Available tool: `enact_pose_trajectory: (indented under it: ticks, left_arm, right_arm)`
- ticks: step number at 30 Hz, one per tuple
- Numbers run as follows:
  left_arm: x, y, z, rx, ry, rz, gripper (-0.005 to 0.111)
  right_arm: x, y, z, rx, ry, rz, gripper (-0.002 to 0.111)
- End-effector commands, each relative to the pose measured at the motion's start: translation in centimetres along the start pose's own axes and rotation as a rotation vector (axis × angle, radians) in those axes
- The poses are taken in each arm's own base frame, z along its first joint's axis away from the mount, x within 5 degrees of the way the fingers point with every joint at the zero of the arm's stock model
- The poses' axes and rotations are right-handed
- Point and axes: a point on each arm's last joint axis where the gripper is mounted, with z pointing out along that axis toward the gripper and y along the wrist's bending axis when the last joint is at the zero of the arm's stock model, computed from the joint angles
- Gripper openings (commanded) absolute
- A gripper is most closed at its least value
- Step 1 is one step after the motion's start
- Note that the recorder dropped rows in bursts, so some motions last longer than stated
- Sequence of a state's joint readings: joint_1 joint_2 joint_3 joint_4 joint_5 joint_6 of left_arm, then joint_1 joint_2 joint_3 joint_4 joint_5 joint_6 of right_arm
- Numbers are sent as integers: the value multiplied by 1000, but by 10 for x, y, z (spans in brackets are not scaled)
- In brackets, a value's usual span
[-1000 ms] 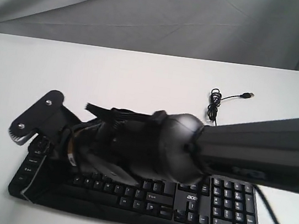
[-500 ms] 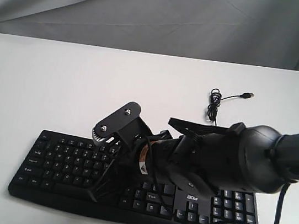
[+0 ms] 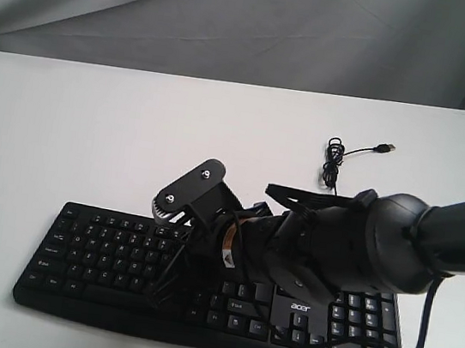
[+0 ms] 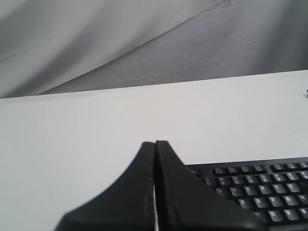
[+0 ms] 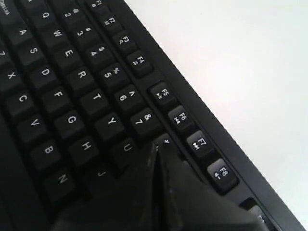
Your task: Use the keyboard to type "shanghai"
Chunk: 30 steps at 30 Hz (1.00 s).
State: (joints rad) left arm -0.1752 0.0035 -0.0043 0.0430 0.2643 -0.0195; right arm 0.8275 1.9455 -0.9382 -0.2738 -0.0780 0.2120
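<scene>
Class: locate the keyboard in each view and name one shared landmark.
Exterior: keyboard along the bottom, middle hidden by the right arm.
Left wrist: one end shows beside the left gripper.
Right wrist: fills most of the view, under the right gripper.
Landmark: the white table bordering its top row.
</scene>
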Motion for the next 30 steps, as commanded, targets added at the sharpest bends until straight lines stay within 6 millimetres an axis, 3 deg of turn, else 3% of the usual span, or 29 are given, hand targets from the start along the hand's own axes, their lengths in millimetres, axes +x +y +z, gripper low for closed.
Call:
enact_pose_trajectory:
  ticks: [1,11,16,19,24,30]
  left_arm:
    - [1,0,0,3,-4,-1,0]
    - [1,0,0,3,-4,-1,0]
    - [1,0,0,3,-4,-1,0]
    - [1,0,0,3,-4,-1,0]
    - [1,0,0,3,-4,-1,0]
    - [1,0,0,3,-4,-1,0]
  right_arm:
    - [1,0,1,-2,-6,-1,0]
    - [8,1,7,-4,22,0,0]
    - [-1,0,-4,1,-6,-11,0]
    - [-7,0,-20,2,-37,-34,0]
    - [-13,2,-64,-6,-162,-44,0]
    - [3,5,-109,-12,-242,-42,0]
